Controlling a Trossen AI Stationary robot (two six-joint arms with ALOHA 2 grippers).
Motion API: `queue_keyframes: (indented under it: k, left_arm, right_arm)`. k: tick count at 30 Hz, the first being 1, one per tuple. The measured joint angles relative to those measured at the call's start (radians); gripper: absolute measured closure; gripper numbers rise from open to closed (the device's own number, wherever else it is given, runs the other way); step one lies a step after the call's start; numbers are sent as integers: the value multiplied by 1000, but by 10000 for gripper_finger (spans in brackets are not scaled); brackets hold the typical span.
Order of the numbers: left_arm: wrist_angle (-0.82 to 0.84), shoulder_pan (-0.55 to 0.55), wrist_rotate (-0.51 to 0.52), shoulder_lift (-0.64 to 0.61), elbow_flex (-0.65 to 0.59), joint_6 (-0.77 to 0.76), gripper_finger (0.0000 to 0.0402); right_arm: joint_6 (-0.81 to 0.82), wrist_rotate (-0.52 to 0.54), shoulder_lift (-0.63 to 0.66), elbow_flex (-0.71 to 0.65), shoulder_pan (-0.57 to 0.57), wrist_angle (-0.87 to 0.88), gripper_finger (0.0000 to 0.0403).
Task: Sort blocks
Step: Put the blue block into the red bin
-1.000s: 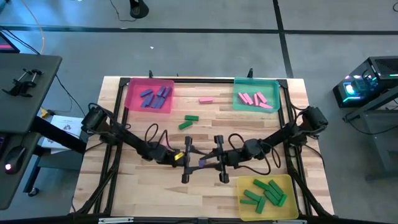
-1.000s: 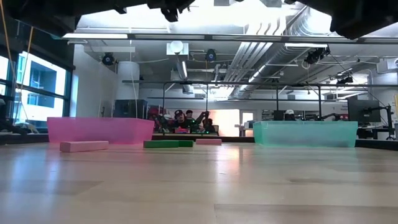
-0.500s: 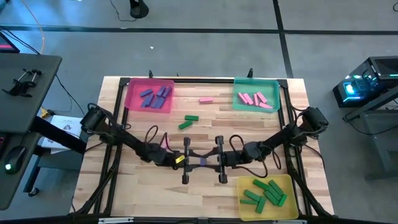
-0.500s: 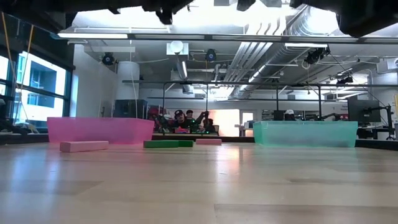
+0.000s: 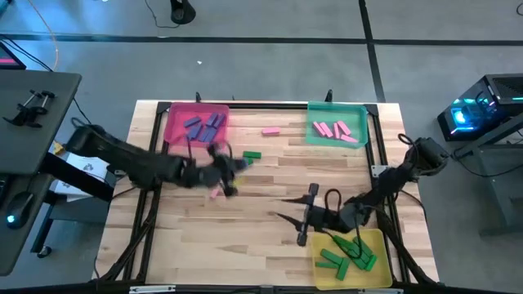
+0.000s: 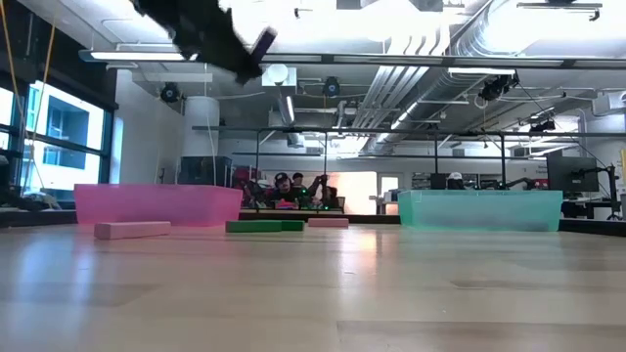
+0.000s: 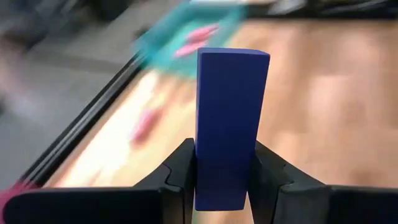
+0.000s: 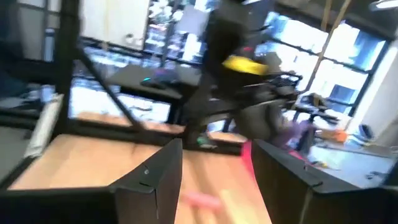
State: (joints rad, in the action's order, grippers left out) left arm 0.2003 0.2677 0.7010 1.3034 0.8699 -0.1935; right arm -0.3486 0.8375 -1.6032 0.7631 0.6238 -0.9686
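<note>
The held block (image 7: 231,124) is a flat blue-purple bar with square edges, seen side-on in the left wrist view. It stands upright between the two dark fingers (image 7: 180,171) of the left gripper (image 7: 225,180). The fingers are clamped on its lower part, one on each broad side, and most of the bar rises above them.

In the high view the left gripper (image 5: 222,173) sits left of centre, just below the pink tray (image 5: 173,131). That tray, at upper left of the table, holds several blue-purple blocks (image 5: 203,126).

A pink block (image 5: 270,130) lies at top centre of the table, and a green block (image 5: 251,154) lies just right of the left gripper.

The teal tray (image 5: 359,110) at upper right holds pink blocks (image 5: 333,130). The yellow tray (image 5: 377,238) at lower right holds green blocks (image 5: 347,252).

The right gripper (image 5: 301,216) is at lower centre, beside the yellow tray. Its fingers (image 8: 155,177) stand apart with nothing between them.
</note>
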Motion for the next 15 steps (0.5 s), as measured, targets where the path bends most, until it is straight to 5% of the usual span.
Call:
queue_keyframes:
  k: [8, 15]
  left_arm:
    - [341, -311, -35, -100, 0, -67, 322]
    - [461, -668, -316, -56, 0, -67, 322]
  right_arm:
    - [106, 1, 1, 0, 68, 117, 227]
    - [139, 1, 1, 0, 72, 151, 226]
